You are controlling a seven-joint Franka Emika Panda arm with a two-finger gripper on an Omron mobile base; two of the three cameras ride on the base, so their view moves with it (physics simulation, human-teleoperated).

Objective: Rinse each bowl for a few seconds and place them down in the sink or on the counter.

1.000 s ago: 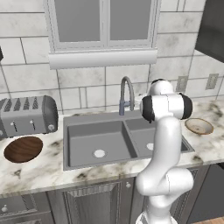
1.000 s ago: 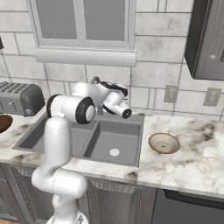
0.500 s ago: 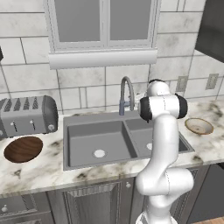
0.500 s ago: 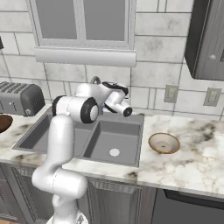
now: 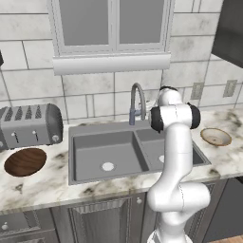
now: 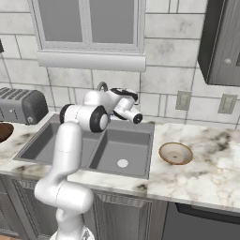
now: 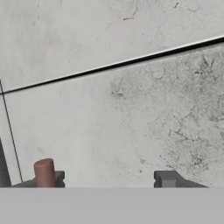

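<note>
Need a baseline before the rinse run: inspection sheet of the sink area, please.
Surface: white-beige marble-look counter over grey panelled cabinets, dry-looking.
Job's things: dark brown wood-grain bowl on the counter left of the grey double-basin sink; smaller pale tan bowl on the counter right of it; both upright, neither in the sink. Curved grey gooseneck tap behind the basins, no water seen.
Clutter: silver four-slot toaster behind the brown bowl.
Grippers: gripper raised near the tap, facing the tiled wall, fingers apart, holding nothing; a small reddish-brown stub shows beside one fingertip.
Cables: nothing seen.
Surroundings: window above the sink, wall outlets, dark upper cabinet at right.
</note>
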